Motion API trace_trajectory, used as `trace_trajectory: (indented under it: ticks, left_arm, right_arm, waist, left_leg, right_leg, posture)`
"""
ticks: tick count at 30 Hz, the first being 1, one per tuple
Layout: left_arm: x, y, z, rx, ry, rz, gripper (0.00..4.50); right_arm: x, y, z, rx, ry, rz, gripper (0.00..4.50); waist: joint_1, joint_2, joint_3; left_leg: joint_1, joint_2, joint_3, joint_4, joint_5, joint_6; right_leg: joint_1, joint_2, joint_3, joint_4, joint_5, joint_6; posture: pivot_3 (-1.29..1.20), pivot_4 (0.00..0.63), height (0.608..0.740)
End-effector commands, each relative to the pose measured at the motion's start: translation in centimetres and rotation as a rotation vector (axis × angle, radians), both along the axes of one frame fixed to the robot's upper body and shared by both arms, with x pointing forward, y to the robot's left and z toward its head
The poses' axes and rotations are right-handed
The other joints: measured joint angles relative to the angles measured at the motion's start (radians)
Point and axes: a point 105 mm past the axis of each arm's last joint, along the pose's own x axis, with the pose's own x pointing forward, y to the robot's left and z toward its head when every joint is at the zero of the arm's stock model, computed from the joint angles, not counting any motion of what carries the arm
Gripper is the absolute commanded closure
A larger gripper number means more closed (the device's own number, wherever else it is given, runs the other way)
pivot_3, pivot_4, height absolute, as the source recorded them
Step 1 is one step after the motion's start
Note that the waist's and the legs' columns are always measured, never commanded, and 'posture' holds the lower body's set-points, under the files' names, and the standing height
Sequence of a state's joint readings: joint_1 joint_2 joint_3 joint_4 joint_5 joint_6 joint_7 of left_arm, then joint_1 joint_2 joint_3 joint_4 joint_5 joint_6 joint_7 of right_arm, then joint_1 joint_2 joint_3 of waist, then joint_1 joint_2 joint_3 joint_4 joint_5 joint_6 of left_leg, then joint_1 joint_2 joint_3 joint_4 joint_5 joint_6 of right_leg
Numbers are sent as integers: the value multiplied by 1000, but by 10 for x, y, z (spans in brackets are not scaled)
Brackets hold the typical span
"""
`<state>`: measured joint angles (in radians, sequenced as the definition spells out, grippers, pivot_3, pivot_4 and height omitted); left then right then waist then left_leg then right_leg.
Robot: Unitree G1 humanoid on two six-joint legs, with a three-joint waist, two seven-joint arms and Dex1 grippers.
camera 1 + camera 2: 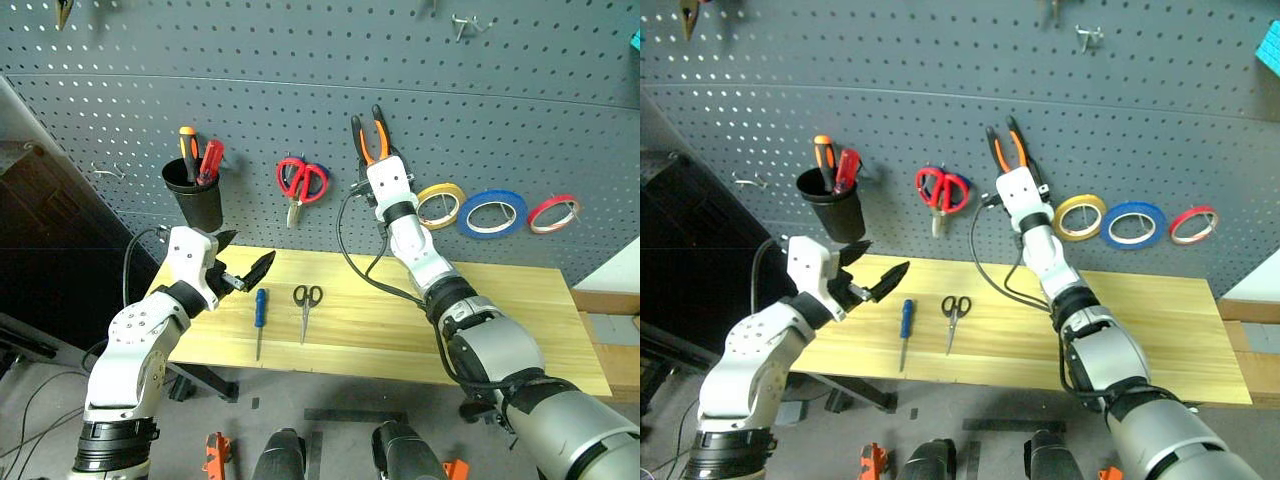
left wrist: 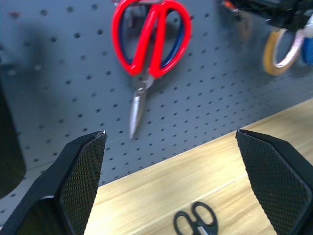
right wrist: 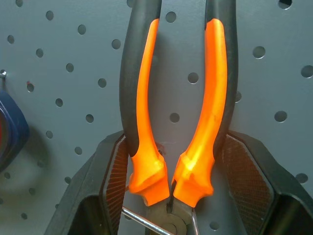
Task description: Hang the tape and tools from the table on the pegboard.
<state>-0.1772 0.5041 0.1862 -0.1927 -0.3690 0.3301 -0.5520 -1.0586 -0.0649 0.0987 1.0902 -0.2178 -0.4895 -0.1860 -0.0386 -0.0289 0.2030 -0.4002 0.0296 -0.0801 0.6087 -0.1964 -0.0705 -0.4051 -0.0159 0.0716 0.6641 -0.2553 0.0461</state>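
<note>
Orange-and-black pliers [image 1: 372, 135] stand against the dark grey pegboard [image 1: 300, 80], handles up. My right gripper [image 1: 380, 160] is opening around their lower handles [image 3: 146, 122], and a thin metal hook shows at the pivot. The blue tape [image 1: 463, 220] hangs on the board to the right of them. On the light wooden table [image 1: 500, 310] lie a blue-handled screwdriver [image 1: 260, 305] and small black scissors [image 1: 305, 310]. My left gripper [image 1: 245, 255] hovers open and empty over the table's left end, just left of the screwdriver; the black scissors [image 2: 182, 227] lie to the right of it.
A black cup [image 1: 195, 200] holding orange and red screwdrivers hangs at the left of the board. Red-handled scissors [image 1: 300, 180] hang beside it. A yellow roll [image 1: 422, 212] and a thin red roll [image 1: 533, 222] flank the blue tape. A bare hook [image 1: 462, 25] sits higher up.
</note>
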Motion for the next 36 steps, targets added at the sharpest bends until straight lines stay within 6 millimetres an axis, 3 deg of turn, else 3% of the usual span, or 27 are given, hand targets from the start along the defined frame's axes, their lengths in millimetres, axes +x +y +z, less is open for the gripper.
trace_trajectory:
  ticks: [1,5,12,18,22,26,36]
  left_arm:
    - [3,2,3,19,-23,28,0]
    - [4,4,-9,39,17,57,0]
    - [1,-4,-35,52,114,105,0]
    - [0,-24,-71,48,300,179,0]
    - [1,-39,-92,50,410,203,0]
    - [8,-50,-122,65,561,280,0]
    - [31,-73,-152,12,747,408,0]
  right_arm:
    - [5,-21,-18,74,116,-17,1167]
    - [-1,-19,-36,56,217,44,29]
    - [-37,-20,-60,-10,386,170,29]
    - [-116,7,-79,-102,603,549,29]
    - [-144,7,-84,-134,702,642,29]
    - [-151,5,-88,-153,750,646,29]
    - [-153,1,-88,-143,792,630,29]
  waist:
    - [1,-1,-1]
    - [1,-1,-1]
    - [-11,-1,0]
    - [-23,-1,0]
    - [-32,-1,0]
    - [-45,-2,-1]
    - [-50,-3,0]
  left_leg:
    - [0,0,0,0,0,0]
    - [0,0,0,0,0,0]
    - [-2,0,0,-2,0,0]
    - [-2,0,0,-3,-1,-1]
    - [-2,0,0,0,-2,-2]
    - [-1,0,0,2,-1,-2]
    - [-3,-1,0,1,-2,-3]
  right_leg:
    - [0,0,0,0,0,0]
    - [0,0,0,0,0,0]
    - [-2,0,0,0,0,-1]
    - [-2,0,0,-1,-2,3]
    - [-1,0,0,-1,-2,4]
    - [0,0,0,-1,-2,3]
    - [-1,0,0,-4,-1,6]
  posture:
    - [37,167,740]
    - [12,163,740]
    - [-33,163,740]
    - [-70,166,740]
    - [-84,168,740]
    - [-101,171,740]
    - [-130,184,740]
